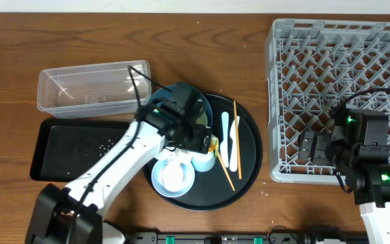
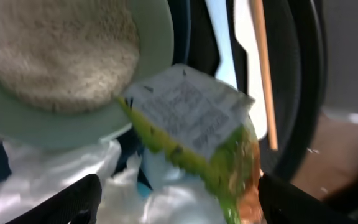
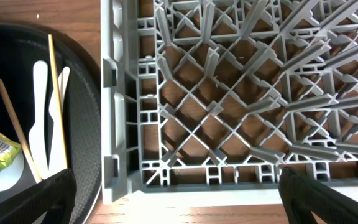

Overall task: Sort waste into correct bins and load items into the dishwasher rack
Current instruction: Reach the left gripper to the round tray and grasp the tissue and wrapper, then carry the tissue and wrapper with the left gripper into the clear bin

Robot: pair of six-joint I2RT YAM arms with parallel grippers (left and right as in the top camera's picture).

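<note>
Small yellow-green wrapper (image 2: pixel 191 134) sits on the round black tray (image 1: pixel 249 163), near its middle. It is crumpled, with a white label of fine dark print on its upper face and bright yellow-green edges. In the left wrist view it overlaps the rim of the pale green bowl (image 2: pixel 157 56), which holds a mound of white rice (image 2: pixel 55 50). Crumpled white napkins (image 2: pixel 55 168) lie under and beside it. Left gripper (image 2: pixel 179 202) hangs over the wrapper, its 2 fingers (image 2: pixel 73 199) spread wide on either side, pinching nothing. White spoon (image 2: pixel 232 56) and 2 chopsticks (image 2: pixel 263 68) lie just beyond. Right gripper (image 3: pixel 182 199) hovers over a corner of the grey rack (image 3: pixel 229 93), fingers apart, empty.
</note>
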